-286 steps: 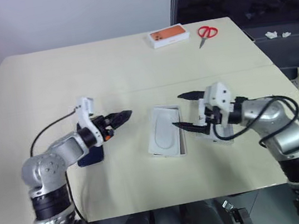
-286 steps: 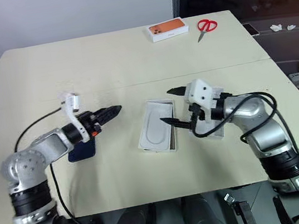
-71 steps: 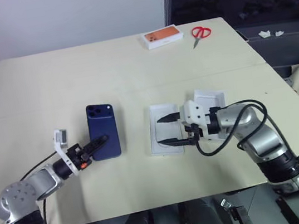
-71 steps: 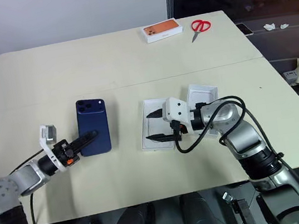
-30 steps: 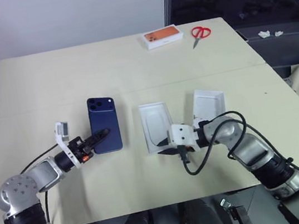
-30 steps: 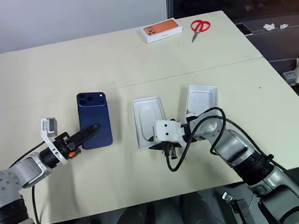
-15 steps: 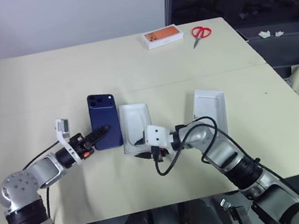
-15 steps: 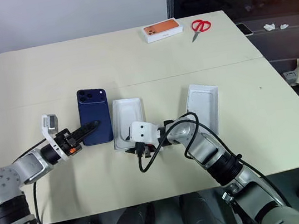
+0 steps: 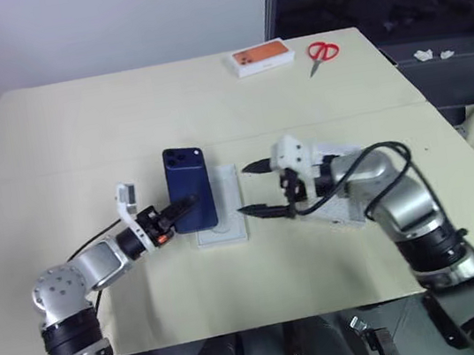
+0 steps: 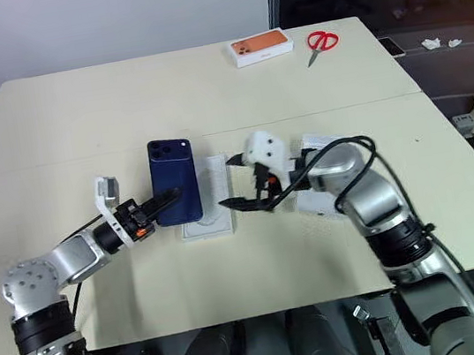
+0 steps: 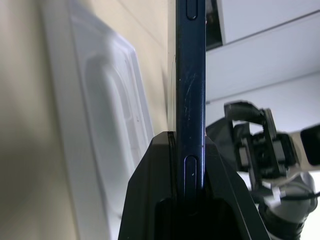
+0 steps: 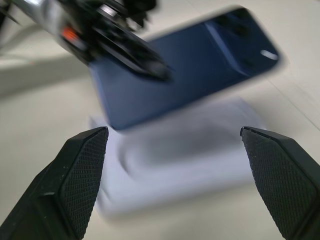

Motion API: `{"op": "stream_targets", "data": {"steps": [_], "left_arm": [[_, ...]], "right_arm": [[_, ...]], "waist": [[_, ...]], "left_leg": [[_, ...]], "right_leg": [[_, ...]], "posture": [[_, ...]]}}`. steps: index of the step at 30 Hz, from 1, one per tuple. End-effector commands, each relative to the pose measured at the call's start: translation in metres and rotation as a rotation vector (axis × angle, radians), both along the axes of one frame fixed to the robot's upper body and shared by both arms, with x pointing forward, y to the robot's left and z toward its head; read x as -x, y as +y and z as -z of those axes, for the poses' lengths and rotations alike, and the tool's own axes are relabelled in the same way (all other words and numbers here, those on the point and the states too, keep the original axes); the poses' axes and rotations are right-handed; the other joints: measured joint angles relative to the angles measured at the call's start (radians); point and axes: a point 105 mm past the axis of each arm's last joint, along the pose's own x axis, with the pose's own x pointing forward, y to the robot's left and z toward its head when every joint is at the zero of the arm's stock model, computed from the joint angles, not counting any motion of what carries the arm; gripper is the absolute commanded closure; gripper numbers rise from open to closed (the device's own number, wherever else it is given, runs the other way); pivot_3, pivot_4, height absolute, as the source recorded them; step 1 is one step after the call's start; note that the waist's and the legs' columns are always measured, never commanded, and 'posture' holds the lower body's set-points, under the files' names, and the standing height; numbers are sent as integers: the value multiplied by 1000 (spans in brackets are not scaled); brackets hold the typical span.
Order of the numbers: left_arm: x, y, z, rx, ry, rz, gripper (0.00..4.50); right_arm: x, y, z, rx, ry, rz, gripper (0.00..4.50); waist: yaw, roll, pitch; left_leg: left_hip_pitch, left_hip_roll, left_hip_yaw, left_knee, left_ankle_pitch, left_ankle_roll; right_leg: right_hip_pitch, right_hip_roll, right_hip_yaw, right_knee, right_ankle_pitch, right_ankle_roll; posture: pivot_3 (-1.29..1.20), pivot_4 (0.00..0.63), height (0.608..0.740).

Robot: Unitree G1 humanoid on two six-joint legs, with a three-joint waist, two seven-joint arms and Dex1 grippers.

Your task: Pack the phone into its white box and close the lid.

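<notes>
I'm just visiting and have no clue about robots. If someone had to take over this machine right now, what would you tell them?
Left gripper: shut on the near end of the phone, holding it partly over a white tray with a rounded recess.
Right gripper: open, empty, beside that tray.
A second white piece, perhaps the lid, lies under the right arm.
Done: phone picked up.
Left: seat the phone, close the lid.

Even indoor light, soft shadows, dark window behind, right wrist view motion-blurred
</notes>
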Motion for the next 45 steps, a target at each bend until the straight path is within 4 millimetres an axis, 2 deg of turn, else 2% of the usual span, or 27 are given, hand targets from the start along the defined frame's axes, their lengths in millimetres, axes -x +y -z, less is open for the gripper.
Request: {"op": "stream_targets", "data": {"steps": [1, 3, 5, 6, 8, 9, 14, 20, 24, 29, 33, 37, 40, 42, 43, 45], "left_arm": [[2, -7, -4, -1, -20, 44, 3497], [1, -13, -1, 7, -6, 57, 2683], [0, -18, 1, -2, -2, 69, 1721], [-1, -20, 2, -5, 2, 74, 1071], [-1, -21, 2, -27, 8, 82, 202], [-3, -20, 2, -46, 0, 79, 87], [-4, -13, -11, -96, -53, 79, 87], [6, 1, -27, -134, -113, 88, 87], [13, 8, -30, -139, -132, 86, 87], [18, 18, -25, -195, -146, 70, 87], [14, 30, -29, -318, -311, 6, 87], [12, 34, -34, -363, -410, 12, 87], [12, 30, -39, -332, -429, 51, 0], [10, 29, -42, -257, -396, 58, 515], [7, 29, -41, -273, -400, 49, 826], [4, 28, -34, -335, -398, 53, 1794]], "right_arm": [[1, -12, -2, 13, -28, 8, 31], [2, -11, 0, 23, -34, 7, 31], [3, -8, 0, 18, -37, 5, 31], [3, -6, 0, 14, -38, 4, 31], [3, -3, 0, 7, -41, 3, 31], [3, -2, -1, 1, -41, 4, 31], [0, -3, 1, 4, -49, 18, 31], [-7, -6, 1, 8, -63, 32, 31], [-7, -4, 3, 15, -66, 24, 31], [-10, 0, 6, 20, -67, 23, 31], [-10, 7, 6, 9, -68, 30, 31], [-9, 9, 5, -2, -63, 19, 31], [-11, 8, 5, -1, -65, 26, 904], [-13, 8, 5, -3, -59, 35, 1847], [-14, 9, 6, -1, -59, 36, 2342], [-14, 11, 10, 11, -63, 40, 3399]], "waist": [[-2, 0, 0], [-2, 0, 0], [1, 0, 0], [2, 0, 0], [5, 0, 0], [6, 0, 0], [3, 0, 0], [1, 0, 0], [1, 0, 0], [0, 0, 0], [1, 1, 0], [5, 1, 0], [4, 1, 0], [3, 1, 0], [2, 1, 0], [-1, 1, 0]], "left_leg": [[0, 0, 0, 0, 0, 0], [0, 1, 0, 0, 0, 0], [0, 1, 0, 0, 0, 0], [0, 1, 0, 0, 0, 0], [0, 1, 0, 1, 0, -1], [0, 1, 0, 1, 0, -1], [0, 0, 0, 1, 0, -1], [0, 1, 0, 0, 1, -1], [0, 1, 0, 0, 1, -1], [0, 1, 0, 0, 0, -1], [0, 1, 0, 0, 1, -1], [-1, 1, 0, 0, 1, -1], [-2, 1, 0, 0, 0, 0], [-2, 1, 0, 0, 0, 0], [-2, 1, 0, 0, 0, 0], [-2, 1, 0, 0, 0, 0]], "right_leg": [[0, 0, 0, 0, 0, 0], [0, 1, 0, 0, 0, 0], [0, 1, 0, 0, 0, 0], [0, 1, 0, 0, 0, 0], [0, 0, 0, 0, 0, 0], [1, 0, 0, 0, 0, 0], [0, 0, 0, 0, 0, 0], [0, 0, 0, 1, 0, 0], [0, 0, 0, 0, 0, 0], [0, 0, 0, 0, 0, 0], [0, 0, 0, 0, 0, 0], [0, 0, 0, -1, 0, -1], [0, 0, 0, -3, 0, -1], [0, 0, 0, -3, 0, 0], [0, 0, 0, -3, 0, 0], [0, 0, 0, -3, 0, 0]], "posture": [[0, 150, 740], [0, 150, 740], [0, 150, 740], [0, 150, 740], [0, 150, 740], [0, 150, 740], [0, 150, 740], [0, 150, 740], [0, 150, 740], [0, 150, 740], [0, 150, 740], [0, 150, 740], [0, 150, 740], [0, 150, 740], [0, 150, 740], [0, 150, 740]]}}
